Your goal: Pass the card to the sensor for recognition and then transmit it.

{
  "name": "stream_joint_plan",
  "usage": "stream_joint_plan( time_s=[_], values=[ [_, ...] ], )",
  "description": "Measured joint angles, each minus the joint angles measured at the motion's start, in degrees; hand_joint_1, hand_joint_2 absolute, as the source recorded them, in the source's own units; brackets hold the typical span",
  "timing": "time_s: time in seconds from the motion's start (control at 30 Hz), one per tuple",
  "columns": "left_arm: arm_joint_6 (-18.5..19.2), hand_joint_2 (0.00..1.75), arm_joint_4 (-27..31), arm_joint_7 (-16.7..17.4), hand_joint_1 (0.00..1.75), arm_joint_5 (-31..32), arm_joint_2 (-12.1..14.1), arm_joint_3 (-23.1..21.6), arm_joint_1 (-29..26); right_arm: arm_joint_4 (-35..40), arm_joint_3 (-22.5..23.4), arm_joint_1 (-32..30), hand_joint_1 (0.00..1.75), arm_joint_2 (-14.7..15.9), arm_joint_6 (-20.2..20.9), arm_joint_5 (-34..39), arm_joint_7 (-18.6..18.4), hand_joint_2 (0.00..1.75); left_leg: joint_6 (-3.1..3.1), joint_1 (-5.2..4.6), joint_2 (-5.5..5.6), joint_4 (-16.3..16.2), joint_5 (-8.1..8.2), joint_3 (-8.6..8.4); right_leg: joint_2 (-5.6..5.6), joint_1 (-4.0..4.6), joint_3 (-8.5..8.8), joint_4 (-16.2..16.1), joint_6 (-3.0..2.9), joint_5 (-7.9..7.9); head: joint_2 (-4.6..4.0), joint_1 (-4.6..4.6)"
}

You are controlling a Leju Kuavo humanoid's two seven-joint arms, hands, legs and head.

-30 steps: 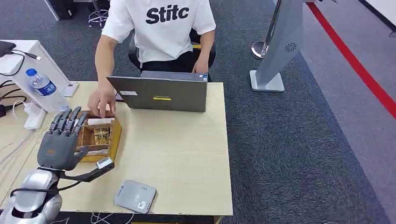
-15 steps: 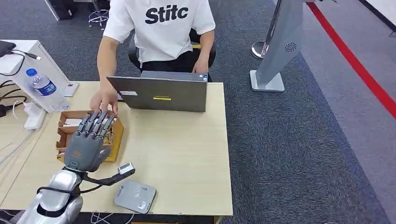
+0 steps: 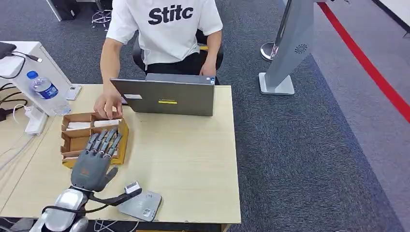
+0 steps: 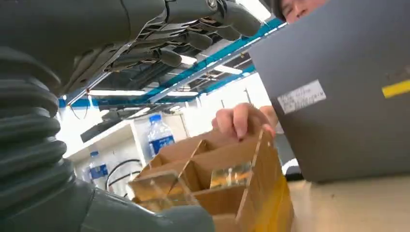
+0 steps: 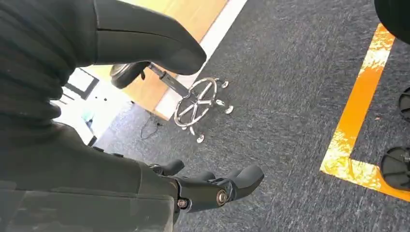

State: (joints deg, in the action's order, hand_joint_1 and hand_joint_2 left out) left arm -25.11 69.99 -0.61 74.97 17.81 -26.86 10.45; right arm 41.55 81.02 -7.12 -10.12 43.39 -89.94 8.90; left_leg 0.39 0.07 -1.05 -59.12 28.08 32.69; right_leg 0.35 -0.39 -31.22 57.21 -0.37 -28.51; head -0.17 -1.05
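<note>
A brown cardboard box with several compartments sits at the table's left; white cards lie in its far compartments. In the left wrist view the box shows shiny clear inserts. My left hand hovers over the box's near right part, fingers stretched out and close together, holding nothing. The grey flat card sensor lies at the table's near edge, just right of my left wrist. My right hand hangs over the carpet with thumb and fingers apart, holding nothing.
A person sits across the table, one hand on the box's far edge. A grey laptop stands right of the box. A water bottle and a power strip are at the far left. A grey kiosk stands on the carpet.
My left hand has moved from the box's left side across to its right and drawn back toward the near edge. The person's hand stays at the box's far edge.
</note>
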Motion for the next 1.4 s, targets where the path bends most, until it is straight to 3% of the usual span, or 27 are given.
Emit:
stream_joint_plan(
  time_s=[0.63, 0.97, 1.4],
  values=[
    [0.43, 1.75, 0.44, 0.61, 0.00, -1.47, 3.07, 0.53, -2.92, 0.57, 0.02, -0.04, 0.00, 0.02, 0.48, 0.00, 0.13, 1.75, 0.00, 0.00, 0.02, 0.00, 0.00, 0.00, -0.01, 0.00, 0.01, 0.00, 0.01, 0.01, 0.00, 0.00],
    [0.43, 1.75, -4.11, 0.48, 0.00, -3.15, 3.65, 4.85, -0.87, 0.24, -0.04, -0.05, 0.00, 0.50, -0.11, 0.00, 0.28, 1.75, 0.00, 0.01, 0.01, 0.00, -0.01, 0.00, -0.01, 0.00, 0.02, 0.01, 0.01, 0.01, 0.00, 0.00],
    [0.33, 1.75, -6.84, -0.17, 0.00, -3.48, 3.65, 6.23, -0.13, -0.83, -0.06, -0.03, 0.00, 0.83, -0.81, 0.00, 0.26, 1.75, 0.00, 0.00, 0.01, 0.00, -0.01, 0.01, -0.01, 0.00, 0.01, 0.00, 0.01, 0.01, 0.00, 0.00]
  ],
)
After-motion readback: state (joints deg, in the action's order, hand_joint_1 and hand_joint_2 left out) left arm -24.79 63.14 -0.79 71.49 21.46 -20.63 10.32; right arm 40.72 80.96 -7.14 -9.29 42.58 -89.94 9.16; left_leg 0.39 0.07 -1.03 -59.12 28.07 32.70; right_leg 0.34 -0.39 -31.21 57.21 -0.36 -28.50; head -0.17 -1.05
